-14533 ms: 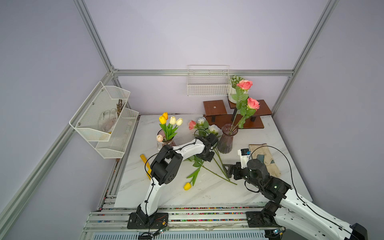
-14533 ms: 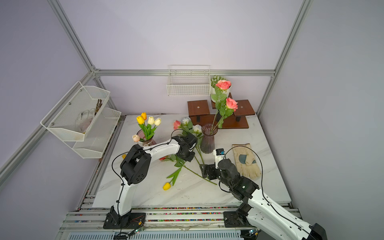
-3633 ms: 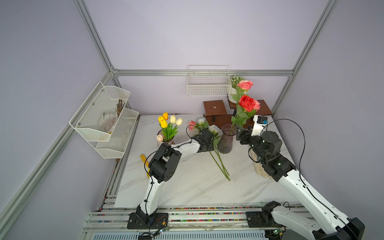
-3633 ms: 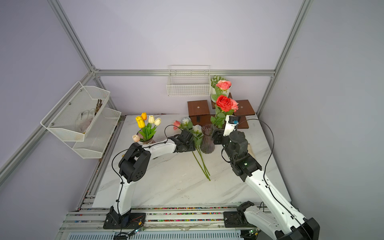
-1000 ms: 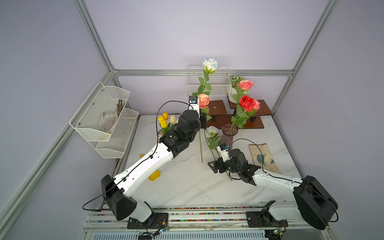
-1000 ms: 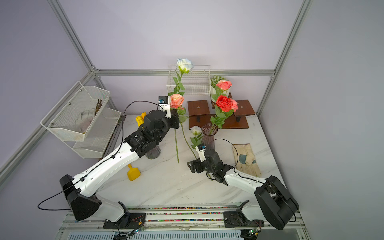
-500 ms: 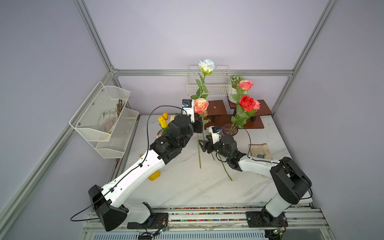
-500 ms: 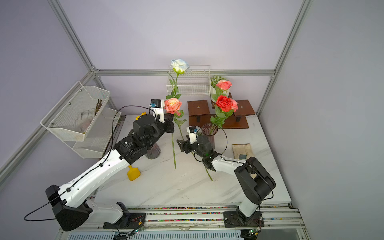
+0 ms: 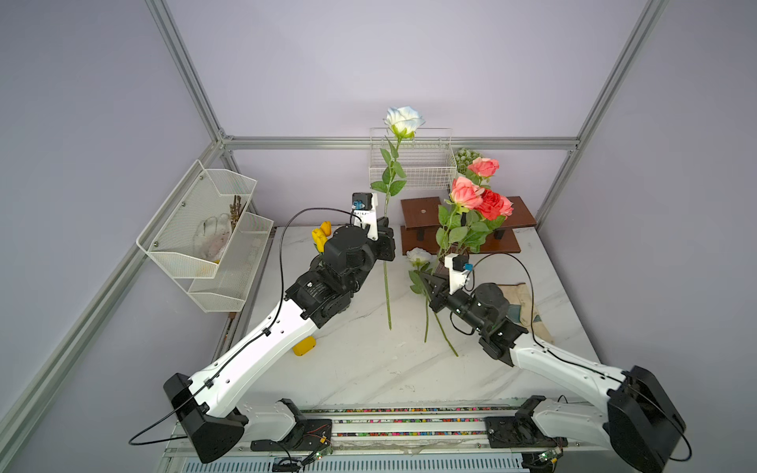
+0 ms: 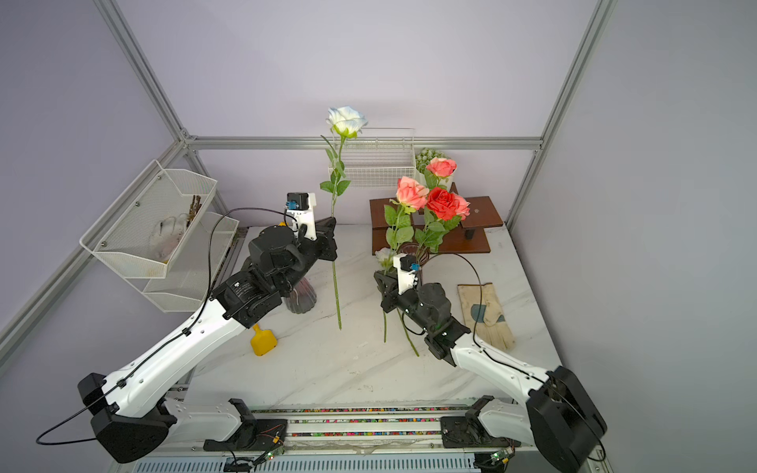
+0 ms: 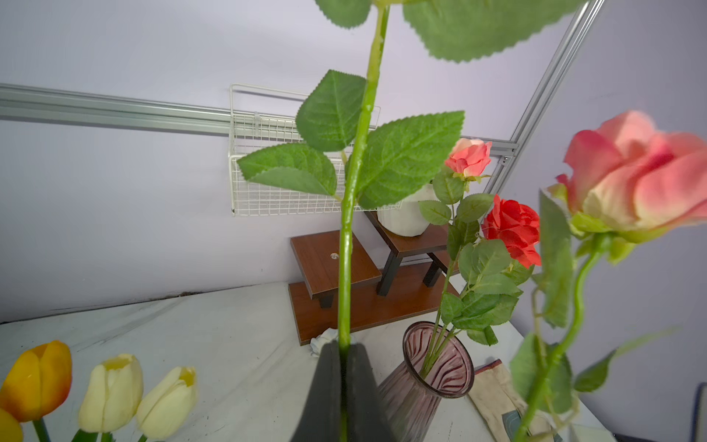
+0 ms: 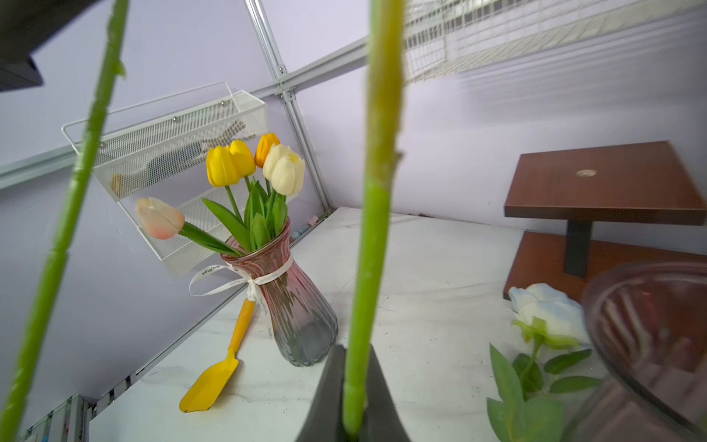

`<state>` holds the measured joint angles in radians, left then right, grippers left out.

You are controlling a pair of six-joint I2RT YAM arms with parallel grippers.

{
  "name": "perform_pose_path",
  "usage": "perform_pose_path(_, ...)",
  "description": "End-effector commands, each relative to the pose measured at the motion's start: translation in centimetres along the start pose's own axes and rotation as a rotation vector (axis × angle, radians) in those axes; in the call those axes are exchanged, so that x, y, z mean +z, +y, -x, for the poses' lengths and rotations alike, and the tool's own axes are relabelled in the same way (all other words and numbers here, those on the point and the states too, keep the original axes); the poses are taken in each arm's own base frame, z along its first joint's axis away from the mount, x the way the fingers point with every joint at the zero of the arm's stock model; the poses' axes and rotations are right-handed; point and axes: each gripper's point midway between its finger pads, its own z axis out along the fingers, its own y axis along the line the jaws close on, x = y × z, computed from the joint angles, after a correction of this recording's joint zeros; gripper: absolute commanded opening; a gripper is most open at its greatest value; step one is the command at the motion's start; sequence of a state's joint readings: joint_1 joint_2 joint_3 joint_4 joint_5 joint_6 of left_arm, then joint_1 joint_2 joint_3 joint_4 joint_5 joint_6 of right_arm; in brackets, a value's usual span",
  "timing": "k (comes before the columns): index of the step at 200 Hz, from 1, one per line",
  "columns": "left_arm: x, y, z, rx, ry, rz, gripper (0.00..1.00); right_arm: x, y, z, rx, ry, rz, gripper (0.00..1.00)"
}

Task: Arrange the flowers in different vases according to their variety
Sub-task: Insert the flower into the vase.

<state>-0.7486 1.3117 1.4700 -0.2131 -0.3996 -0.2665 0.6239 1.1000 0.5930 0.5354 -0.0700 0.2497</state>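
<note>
My left fingers [image 11: 325,394] are clamped tight on the white rose [image 9: 403,118], gripping its stem and holding it upright over the middle of the tabletop [image 9: 368,368]. My right fingers [image 12: 331,390] are pinched shut on the pink rose [image 9: 465,192] stem, just near of the slim vase [image 11: 432,367]. A loose white rose [image 12: 547,310] lies beside that vase. On the left, the tulips [image 12: 245,160] sit in the bowed vase [image 12: 302,310].

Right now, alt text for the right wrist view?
Right gripper shut on a green stem that rises through the frame. Behind it on the marble table, a ribboned pink vase holds yellow, cream and pink tulips, with a yellow trowel lying beside.
</note>
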Motion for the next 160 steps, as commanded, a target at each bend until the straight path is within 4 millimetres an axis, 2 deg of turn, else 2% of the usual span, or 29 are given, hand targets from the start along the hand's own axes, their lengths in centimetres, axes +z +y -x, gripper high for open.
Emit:
perform_pose_path(1, 0.0, -2.4, 4.7, -0.016, -0.15, -0.099, 0.0, -3.7, -3.0, -0.5, 0.017, 0.0, -0.183, 0.0)
perform_pose_path(18, 1.2, -4.5, 5.8, -0.034, -0.203, -0.179, 0.0, -6.7, -5.1, 0.4, 0.029, -0.041, -0.317, 0.0)
perform_pose_path(21, 2.4, -5.0, 4.9, -0.029, -0.191, -0.185, 0.0, -7.3, -5.5, 0.6, 0.03, -0.048, -0.342, 0.0)
perform_pose_path(34, 3.9, -6.7, 5.2, -0.037, -0.221, -0.241, 0.0, -9.2, -6.8, 1.2, 0.03, -0.071, -0.434, 0.0)
perform_pose_path(64, 6.7, -9.6, 6.1, -0.009, -0.323, -0.32, 0.0, -11.9, -8.8, 2.2, 0.033, -0.099, -0.574, 0.0)
perform_pose_path(101, 10.0, -12.4, 6.3, 0.035, -0.415, -0.386, 0.0, -13.1, -9.4, 3.4, 0.052, -0.115, -0.626, 0.0)
perform_pose_path(120, 11.8, -13.0, 6.0, 0.049, -0.441, -0.382, 0.0, -13.3, -9.3, 3.7, 0.052, -0.102, -0.623, 0.0)
perform_pose_path(160, 13.7, -14.6, 5.9, 0.052, -0.484, -0.42, 0.0, -13.5, -8.9, 4.8, 0.048, -0.104, -0.611, 0.0)
